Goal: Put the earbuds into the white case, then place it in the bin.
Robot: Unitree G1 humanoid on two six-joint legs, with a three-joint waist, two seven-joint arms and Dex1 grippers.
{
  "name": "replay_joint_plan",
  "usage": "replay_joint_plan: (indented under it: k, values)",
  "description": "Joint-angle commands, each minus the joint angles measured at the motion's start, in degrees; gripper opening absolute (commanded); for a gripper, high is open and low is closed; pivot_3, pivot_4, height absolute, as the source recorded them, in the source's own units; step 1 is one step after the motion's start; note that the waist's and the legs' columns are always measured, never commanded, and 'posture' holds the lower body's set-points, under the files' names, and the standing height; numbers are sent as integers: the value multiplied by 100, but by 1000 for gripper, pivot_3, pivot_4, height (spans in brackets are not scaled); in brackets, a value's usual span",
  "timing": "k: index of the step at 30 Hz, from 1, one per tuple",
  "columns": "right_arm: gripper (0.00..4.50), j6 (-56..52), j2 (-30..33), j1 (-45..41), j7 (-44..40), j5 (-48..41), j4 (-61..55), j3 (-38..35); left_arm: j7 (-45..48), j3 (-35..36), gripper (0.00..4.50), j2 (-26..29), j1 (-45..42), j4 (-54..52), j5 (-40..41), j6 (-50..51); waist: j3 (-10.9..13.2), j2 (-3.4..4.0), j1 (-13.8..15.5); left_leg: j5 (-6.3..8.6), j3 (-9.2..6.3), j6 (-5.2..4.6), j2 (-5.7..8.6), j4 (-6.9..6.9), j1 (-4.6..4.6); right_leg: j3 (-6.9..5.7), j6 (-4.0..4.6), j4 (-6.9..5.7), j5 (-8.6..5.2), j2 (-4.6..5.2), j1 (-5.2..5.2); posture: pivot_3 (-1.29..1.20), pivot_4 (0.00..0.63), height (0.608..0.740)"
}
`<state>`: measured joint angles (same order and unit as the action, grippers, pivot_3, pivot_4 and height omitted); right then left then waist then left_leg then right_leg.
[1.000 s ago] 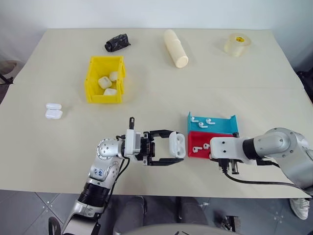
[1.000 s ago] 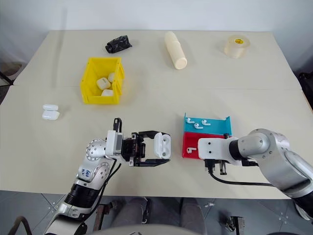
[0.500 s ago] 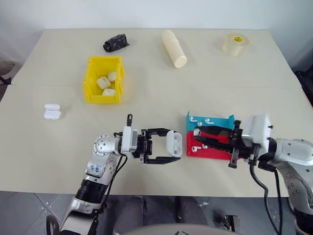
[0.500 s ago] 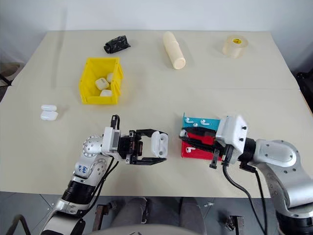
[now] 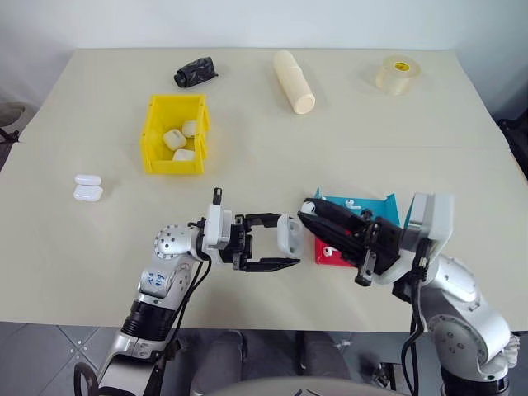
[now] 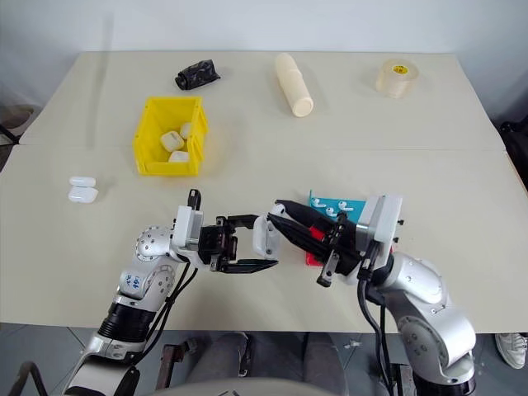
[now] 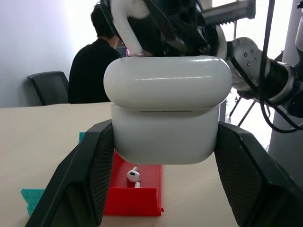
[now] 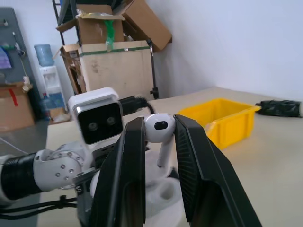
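Note:
My left gripper (image 5: 283, 242) is shut on the white case (image 5: 290, 232), held above the table with its open top toward my right gripper (image 5: 306, 209). The right gripper is shut on one earbud (image 8: 158, 126), whose stem hangs just over an empty socket of the case (image 8: 163, 189). In the left wrist view the case (image 7: 165, 113) sits between both fingers (image 7: 94, 175). More earbuds lie in the blue tray (image 5: 373, 208) and the red tray (image 7: 137, 198). The yellow bin (image 5: 153, 142) stands at the far left and holds three white cases (image 5: 175, 139).
One more white case lies on the table left of the bin. A black bundle (image 5: 195, 71), a cream cylinder (image 5: 295, 81) and a tape roll (image 5: 400, 74) sit along the far edge. A seated person (image 7: 94, 61) shows beyond the table.
My right gripper has lifted off the red tray, swung up and left with an earbud, and now points at the case. The left gripper with the case has stayed put.

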<state>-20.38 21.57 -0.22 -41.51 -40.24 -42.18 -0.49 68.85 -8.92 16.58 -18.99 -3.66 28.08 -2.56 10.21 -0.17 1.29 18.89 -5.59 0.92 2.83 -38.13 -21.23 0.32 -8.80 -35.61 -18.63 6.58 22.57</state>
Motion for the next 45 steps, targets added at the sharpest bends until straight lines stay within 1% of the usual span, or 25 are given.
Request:
replay_joint_plan:
  k: [1, 6, 14, 26, 40, 45]
  values:
    - [512, 315, -166, 48, 68, 124, -31, 185, -47, 62, 2789, -18, -29, -251, 153, 4, 0, 1, 0, 0, 0, 0, 0, 0, 1, 0, 0, 0, 0, -1, 0, 0, 150, 740]
    - [512, 567, -304, 108, 72, 256, 188, 295, -96, 53, 2789, -34, -44, -281, 136, 18, 0, 1, -8, 0, 0, 0, 2, 1, 1, 0, 0, -1, 0, -2, 1, 0, 150, 740]
    - [512, 770, -303, 164, 5, 300, 461, 338, -121, 71, 2789, -38, -74, -282, 139, 15, 0, 1, -9, 0, 0, 0, 2, 3, 1, 0, 1, 0, 0, -2, 1, 0, 150, 740]
    - [512, 941, -314, 200, -66, 491, 638, 670, -134, 53, 2789, -71, -141, -263, 145, 17, 0, 1, -9, 0, 0, 0, 3, 3, 1, 0, 1, 0, 0, -2, 1, 0, 150, 740]
    - [512, 1533, -199, 146, -237, 1035, 1012, 850, -67, 46, 2789, -86, -179, -238, 137, -5, 0, 1, -10, 0, 0, 0, 14, 3, 1, 0, 1, 1, 0, -2, 1, 0, 150, 740]
    - [512, 1398, -200, 125, -253, 877, 1038, 901, -64, 50, 2789, -105, -190, -231, 137, -19, 0, 1, -8, 0, 0, 0, 19, 3, 2, 0, 1, 1, 0, -1, 1, 0, 150, 740]
